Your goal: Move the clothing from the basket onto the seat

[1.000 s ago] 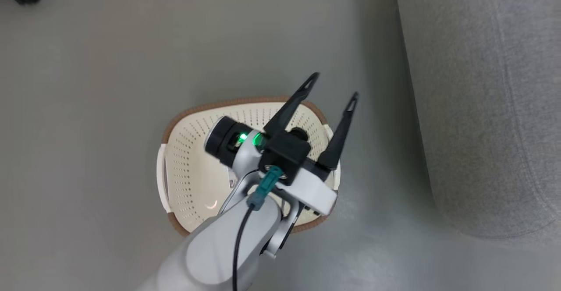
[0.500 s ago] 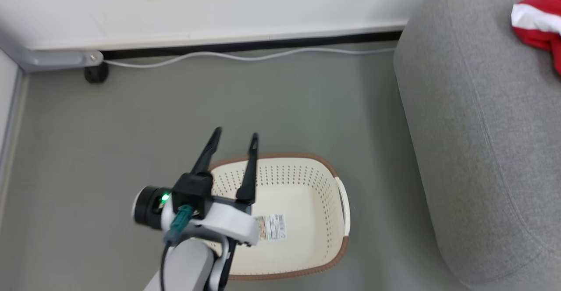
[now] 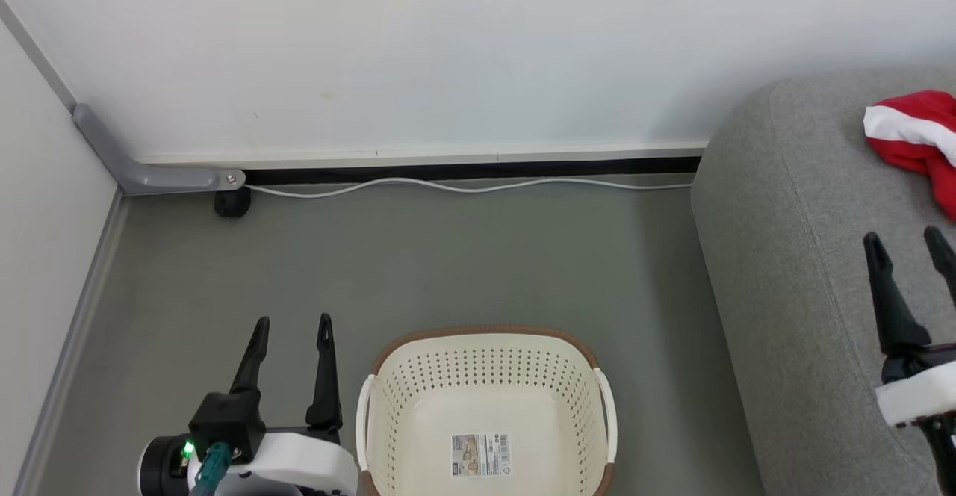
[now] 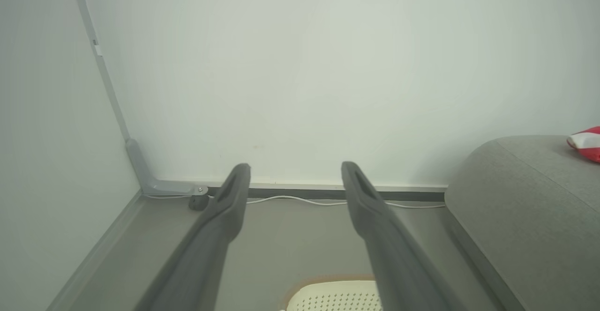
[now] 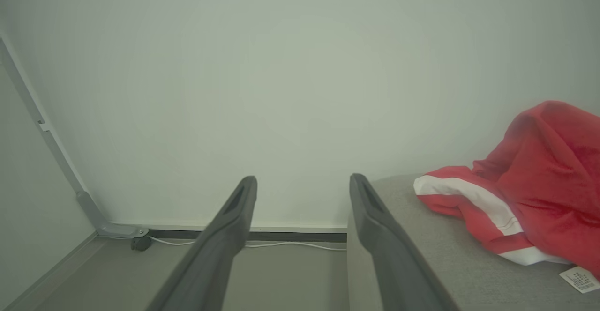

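Now the basket [image 3: 485,329], bottom centre, holds just its paper label [image 3: 482,455]. The clothing [image 3: 907,137] lies upper right on the seat [image 3: 784,257]. The left gripper [image 3: 293,324], lower left, and the right gripper [image 3: 902,238], at the right edge, both have their fingers spread and empty. Judged step: park both arms clear of rim and fabric.

Left claw [image 4: 295,166] spread wide, basket [image 4: 335,297] below, seat [image 4: 525,217] right, clothing [image 4: 586,142] atop

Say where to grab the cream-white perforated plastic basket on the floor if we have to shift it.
Probably the white left side handle of the cream-white perforated plastic basket: it looks like a thin loop standing off the wall, which open fingers could straddle. Come from the basket's left, where the left tool sits beside it, open.
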### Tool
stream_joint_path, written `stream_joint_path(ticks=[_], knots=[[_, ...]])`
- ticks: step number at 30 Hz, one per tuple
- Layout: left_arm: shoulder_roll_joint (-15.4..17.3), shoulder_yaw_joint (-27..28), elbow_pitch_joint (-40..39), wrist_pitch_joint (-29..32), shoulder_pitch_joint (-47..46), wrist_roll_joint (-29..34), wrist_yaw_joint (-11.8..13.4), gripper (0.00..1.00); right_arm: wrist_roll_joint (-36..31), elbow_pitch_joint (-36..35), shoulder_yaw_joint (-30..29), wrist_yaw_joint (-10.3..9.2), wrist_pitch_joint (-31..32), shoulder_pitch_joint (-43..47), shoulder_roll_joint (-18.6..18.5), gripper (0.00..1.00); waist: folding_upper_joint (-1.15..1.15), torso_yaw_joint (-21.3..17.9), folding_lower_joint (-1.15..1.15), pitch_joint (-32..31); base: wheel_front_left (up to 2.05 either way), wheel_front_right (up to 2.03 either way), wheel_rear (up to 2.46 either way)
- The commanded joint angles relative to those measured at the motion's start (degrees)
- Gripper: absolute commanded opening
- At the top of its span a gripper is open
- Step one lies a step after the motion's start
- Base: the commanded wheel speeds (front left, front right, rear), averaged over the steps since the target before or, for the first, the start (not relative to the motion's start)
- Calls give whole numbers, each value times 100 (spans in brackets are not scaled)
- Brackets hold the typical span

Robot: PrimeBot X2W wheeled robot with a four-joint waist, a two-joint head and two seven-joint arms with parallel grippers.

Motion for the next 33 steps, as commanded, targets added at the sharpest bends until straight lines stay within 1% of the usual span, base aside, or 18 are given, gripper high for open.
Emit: stream_joint_path(ticks=[1, 7, 10, 14, 20, 28, 29, 33], knots=[[12, 300, -192, -28, 40, 40, -80, 100, -144, -167, 119, 7, -29, 154, -80, 100, 0, 38, 0, -159, 0, 0, 0], [-28, 560, -257, -28, 451, 190, -196, 100, -467, -131, 259, 7, -29, 503, 156, 100, 0, 4, 0, -369, 0, 0, 0], [-41, 582, -253, -28, 594, 312, -239, 100, -622, -127, 343, 7, -29, 601, 145, 100, 0, -23, 0, -393, 0, 0, 0], [-50, 600, -231, -28, 694, 329, -281, 100, -735, -132, 310, 7, -29, 667, 157, 100, 0, -53, 0, -405, 0, 0, 0], [-57, 543, -228, -28, 778, 209, -251, 100, -841, -134, 251, 7, -29, 761, 238, 100, 0, -69, 0, -390, 0, 0, 0], [-58, 450, -255, -28, 709, 100, -214, 100, -822, -133, 243, 7, -29, 704, 230, 100, 0, -104, 0, -318, 0, 0, 0], [-69, 288, -114, 1, 861, 117, -240, 0, -805, 0, 192, 0, 3, 766, 385, 0, 0, -104, 0, -317, 0, 0, 0], [-97, 273, 85, 14, 875, 67, -251, 0, -760, 163, 248, 0, 17, 860, 564, 0, 0, -105, 0, -311, 0, 0, 0]])
